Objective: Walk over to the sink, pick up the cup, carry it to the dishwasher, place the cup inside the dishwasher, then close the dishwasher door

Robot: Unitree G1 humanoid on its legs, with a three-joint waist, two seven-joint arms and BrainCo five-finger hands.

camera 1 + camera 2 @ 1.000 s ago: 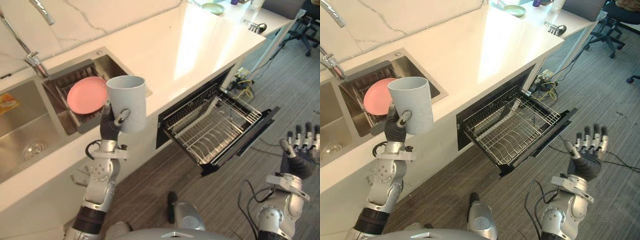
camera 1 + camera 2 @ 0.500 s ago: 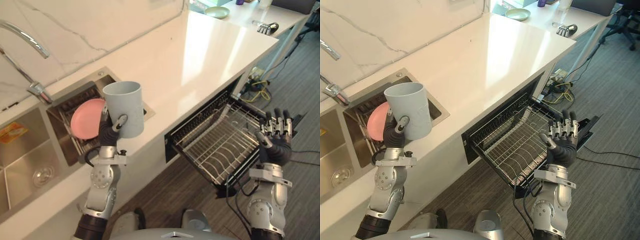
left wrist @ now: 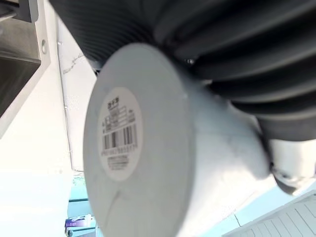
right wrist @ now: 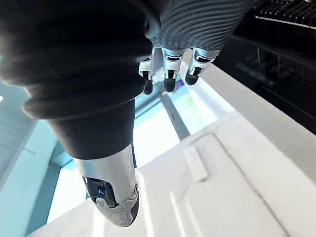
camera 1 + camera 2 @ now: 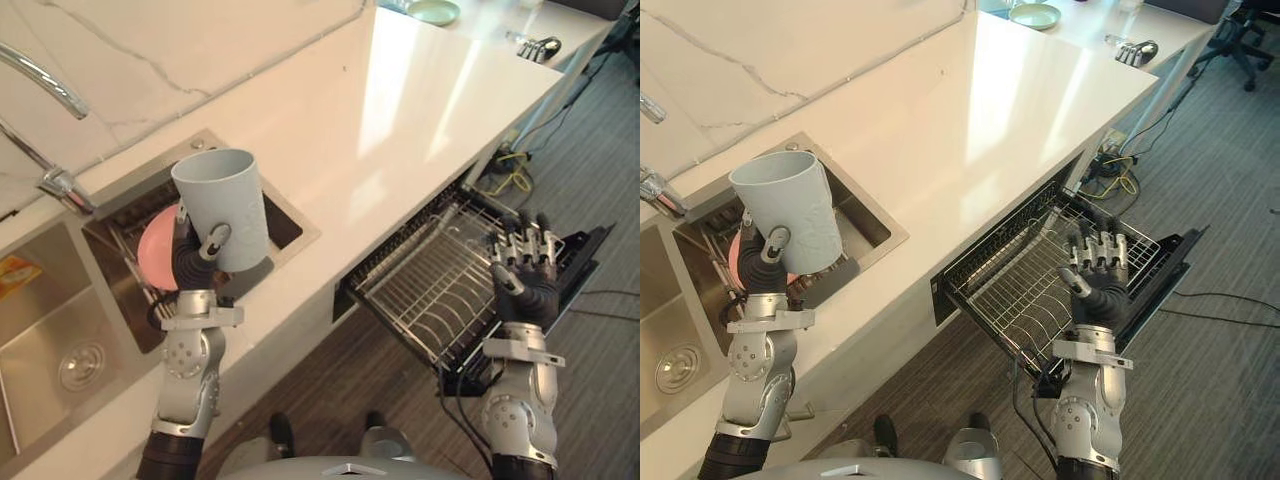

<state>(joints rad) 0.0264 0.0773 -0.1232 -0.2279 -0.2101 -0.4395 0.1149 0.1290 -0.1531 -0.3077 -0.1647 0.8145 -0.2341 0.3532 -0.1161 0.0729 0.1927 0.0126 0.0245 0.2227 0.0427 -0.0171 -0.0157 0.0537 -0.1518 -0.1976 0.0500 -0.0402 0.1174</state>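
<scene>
Curling the fingers and thumb of the left hand (image 5: 188, 264) round the lower wall of a pale blue-grey cup (image 5: 220, 205) — gripping it mouth up, slightly tilted. Holding the cup raised clear of every surface, in front of a pink plate (image 5: 153, 252) standing on edge in the drainer compartment beside the steel sink (image 5: 40, 310). Showing, in the left wrist view, the cup's round base with its white label (image 3: 117, 138) close to the lens.

Stretching the fingers of the right hand (image 5: 527, 285) straight up and a little spread, clasping nothing. Hovering that hand in front of the dishwasher rack (image 5: 430, 290) — silver wire, pulled out and carrying no dishes — above the lowered dark dishwasher door (image 5: 590, 255), touching neither.

Taking in, farther out, a white counter (image 5: 400, 110) running from the sink past the dishwasher opening, a curved faucet (image 5: 45, 85) rising against the marble-veined wall, a green plate (image 5: 432, 12) lying at the counter's far end, and grey wood-pattern floor (image 5: 600, 380) spreading below.
</scene>
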